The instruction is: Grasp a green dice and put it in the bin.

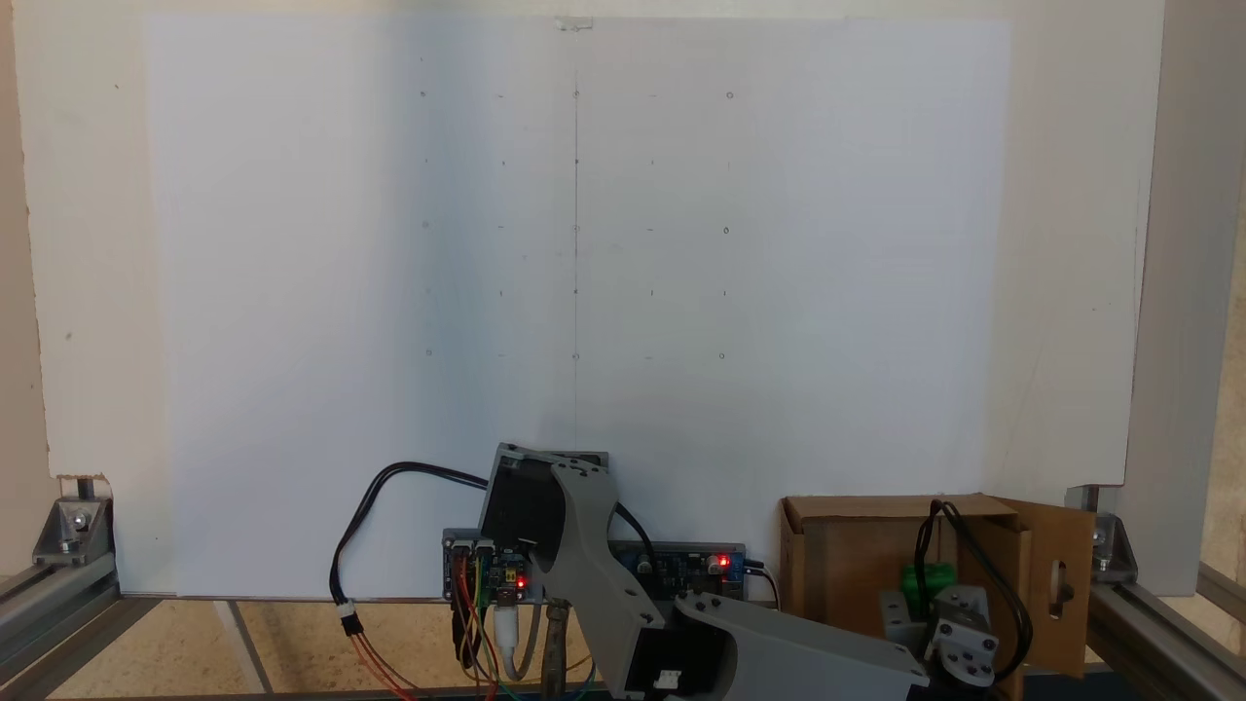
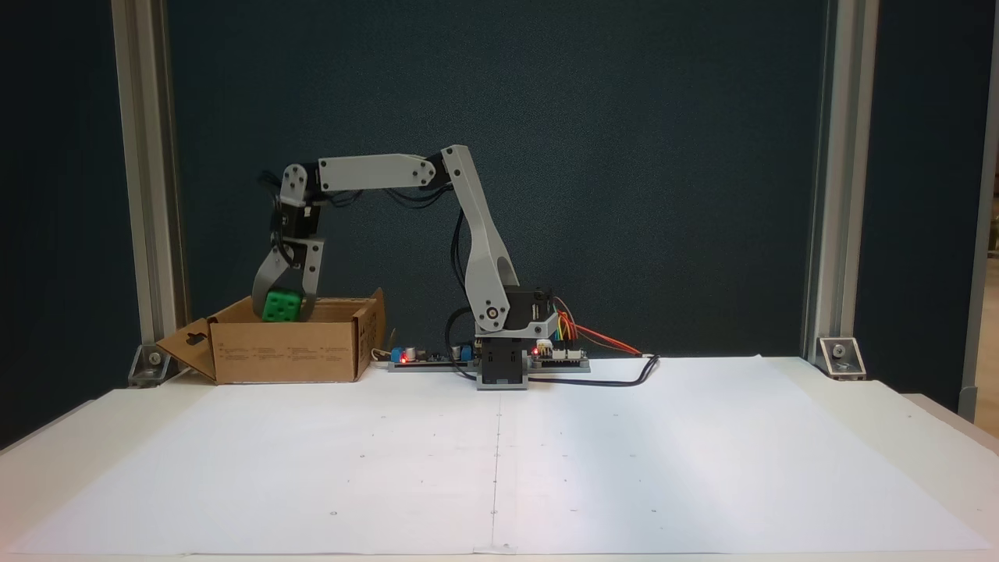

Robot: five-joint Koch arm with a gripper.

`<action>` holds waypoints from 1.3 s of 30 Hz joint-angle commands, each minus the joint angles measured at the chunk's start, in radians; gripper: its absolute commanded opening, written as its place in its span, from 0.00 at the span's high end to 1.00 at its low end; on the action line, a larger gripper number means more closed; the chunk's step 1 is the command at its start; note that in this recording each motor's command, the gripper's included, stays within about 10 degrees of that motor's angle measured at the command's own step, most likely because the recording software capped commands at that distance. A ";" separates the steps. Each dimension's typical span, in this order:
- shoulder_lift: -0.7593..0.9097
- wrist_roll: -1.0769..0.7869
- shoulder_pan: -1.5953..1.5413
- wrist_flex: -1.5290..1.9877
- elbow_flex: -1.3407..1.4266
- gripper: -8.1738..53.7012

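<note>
The green dice (image 2: 281,306) hangs inside the open top of the bin (image 2: 289,361), a brown cardboard box at the left of this fixed view. My gripper (image 2: 282,311) points straight down over the box and is shut on the dice, one grey finger on each side. From the fixed view that looks down, the bin (image 1: 837,565) sits at the bottom right, and the green dice (image 1: 925,581) shows inside its outline, partly hidden by the wrist of the arm.
A side flap with a slot cutout (image 2: 187,343) folds out from the box. The arm's base (image 2: 503,363) stands on the white sheet with circuit boards and wires (image 2: 562,355) beside it. Aluminium posts (image 2: 144,195) frame the table.
</note>
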 commanded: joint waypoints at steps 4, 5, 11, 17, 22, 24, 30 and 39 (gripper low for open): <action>0.006 -0.060 0.011 -0.035 -0.057 0.32; 0.006 -0.060 0.009 -0.034 -0.057 0.26; 0.032 -0.037 0.000 -0.041 -0.058 0.18; 0.264 0.176 -0.158 -0.041 -0.060 0.18; 0.383 0.288 -0.400 -0.041 -0.058 0.18; 0.410 0.318 -0.511 -0.040 -0.058 0.18; 0.449 0.359 -0.871 -0.040 -0.057 0.17; 0.537 0.413 -1.269 -0.041 0.009 0.16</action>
